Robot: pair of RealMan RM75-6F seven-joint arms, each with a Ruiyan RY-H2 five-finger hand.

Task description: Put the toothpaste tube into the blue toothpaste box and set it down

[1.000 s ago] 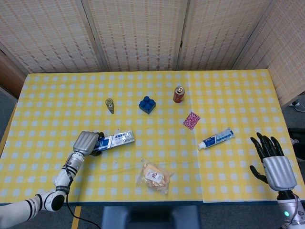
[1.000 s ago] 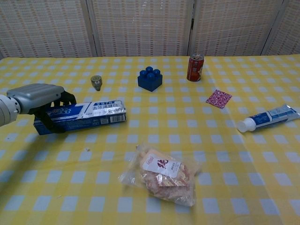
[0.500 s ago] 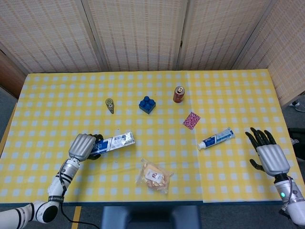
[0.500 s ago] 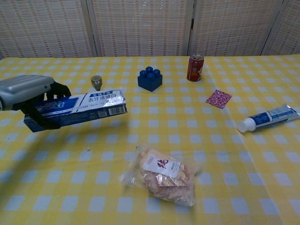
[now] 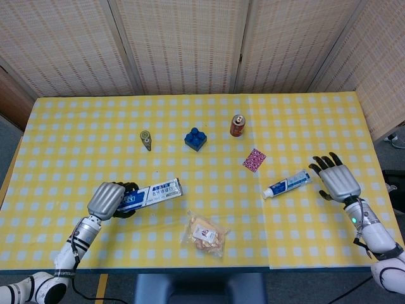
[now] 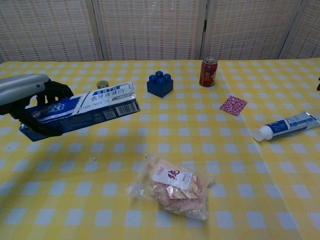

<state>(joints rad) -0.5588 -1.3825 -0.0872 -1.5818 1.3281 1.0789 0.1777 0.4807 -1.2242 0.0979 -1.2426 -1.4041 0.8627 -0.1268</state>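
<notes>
My left hand (image 5: 107,199) (image 6: 27,100) grips one end of the blue toothpaste box (image 5: 154,192) (image 6: 87,107) and holds it lifted above the table, its free end pointing right and tilted slightly up. The toothpaste tube (image 5: 286,184) (image 6: 285,126) lies flat on the yellow checked cloth at the right, white cap toward the left. My right hand (image 5: 335,179) hovers just right of the tube's tail, fingers spread, holding nothing. In the chest view only a dark sliver of that hand shows at the right edge.
A snack bag (image 5: 204,235) (image 6: 172,187) lies near the front edge. Farther back stand a blue brick (image 5: 195,139) (image 6: 160,83), a red can (image 5: 237,125) (image 6: 208,72), a small grey-green object (image 5: 145,138) (image 6: 103,84) and a pink patterned square (image 5: 254,159) (image 6: 233,105).
My left hand has lifted the blue box off the table and drawn it slightly nearer. My right hand has moved down and left, closing on the tube's tail.
</notes>
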